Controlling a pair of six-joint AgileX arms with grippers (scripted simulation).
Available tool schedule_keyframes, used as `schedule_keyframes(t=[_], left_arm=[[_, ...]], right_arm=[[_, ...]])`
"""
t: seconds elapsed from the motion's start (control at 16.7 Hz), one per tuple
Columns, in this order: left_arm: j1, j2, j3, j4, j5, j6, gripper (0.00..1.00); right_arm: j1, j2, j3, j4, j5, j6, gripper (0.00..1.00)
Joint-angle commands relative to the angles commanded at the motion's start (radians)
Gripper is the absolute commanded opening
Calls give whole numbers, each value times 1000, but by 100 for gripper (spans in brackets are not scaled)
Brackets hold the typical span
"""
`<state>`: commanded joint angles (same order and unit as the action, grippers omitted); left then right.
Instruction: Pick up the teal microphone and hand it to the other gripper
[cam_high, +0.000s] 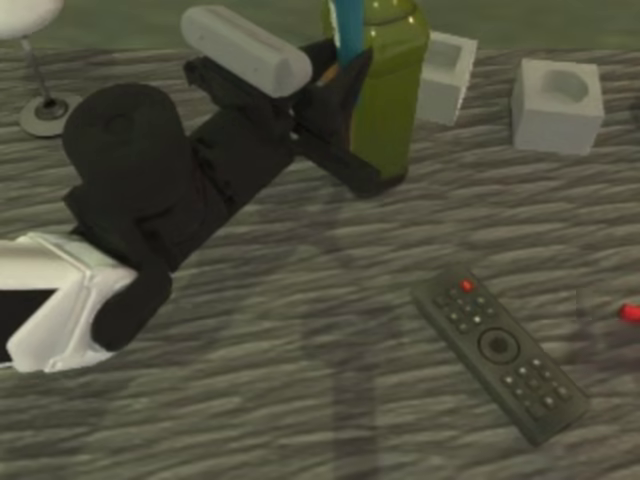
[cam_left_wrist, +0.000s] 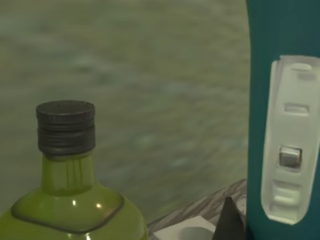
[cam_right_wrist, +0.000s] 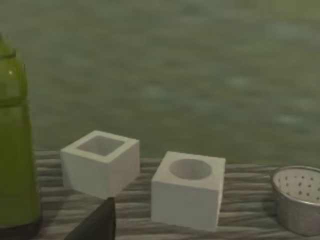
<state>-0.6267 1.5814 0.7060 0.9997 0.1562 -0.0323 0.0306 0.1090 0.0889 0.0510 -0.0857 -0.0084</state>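
Observation:
The teal microphone (cam_high: 349, 30) stands upright in my left gripper (cam_high: 343, 72), which is shut on its handle, lifted off the table right beside the green bottle (cam_high: 392, 90). In the left wrist view the teal microphone (cam_left_wrist: 260, 125) fills one side with its white switch strip (cam_left_wrist: 290, 145) facing the camera, and one dark fingertip (cam_left_wrist: 230, 222) shows beside it. The microphone's head is out of view. The other gripper, my right gripper (cam_right_wrist: 160, 236), is outside the top view. Its wrist view shows one dark fingertip (cam_right_wrist: 102, 222) far to one side and nothing held, so it is open.
The green bottle (cam_left_wrist: 70, 210) with a dark cap stands close to the held microphone. Two white hollow blocks (cam_high: 445, 75) (cam_high: 558, 105) sit at the back right. A black remote (cam_high: 498, 345) lies front right. A perforated metal cup (cam_right_wrist: 299, 200) stands to the right of the blocks. A white stand (cam_high: 42, 105) is back left.

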Motion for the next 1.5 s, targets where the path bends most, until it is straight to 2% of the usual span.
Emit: schedule_keyframes(t=[0.18, 0.66, 0.78, 0.9, 1.02, 1.14, 1.5], left_arm=[[0, 0, 0, 0, 0, 0, 0], [0, 0, 0, 0, 0, 0, 0], [0, 0, 0, 0, 0, 0, 0], [0, 0, 0, 0, 0, 0, 0], [0, 0, 0, 0, 0, 0, 0], [0, 0, 0, 0, 0, 0, 0], [0, 0, 0, 0, 0, 0, 0]], right_arm=[[42, 193, 129, 73, -124, -12, 100], [182, 912, 532, 292, -531, -45, 100], [212, 1057, 620, 342, -618, -52, 100], [238, 1167, 695, 384, -690, -59, 100], [257, 1243, 752, 418, -743, -65, 100], [266, 1283, 783, 437, -771, -69, 100], [265, 1288, 786, 437, -770, -69, 100]])
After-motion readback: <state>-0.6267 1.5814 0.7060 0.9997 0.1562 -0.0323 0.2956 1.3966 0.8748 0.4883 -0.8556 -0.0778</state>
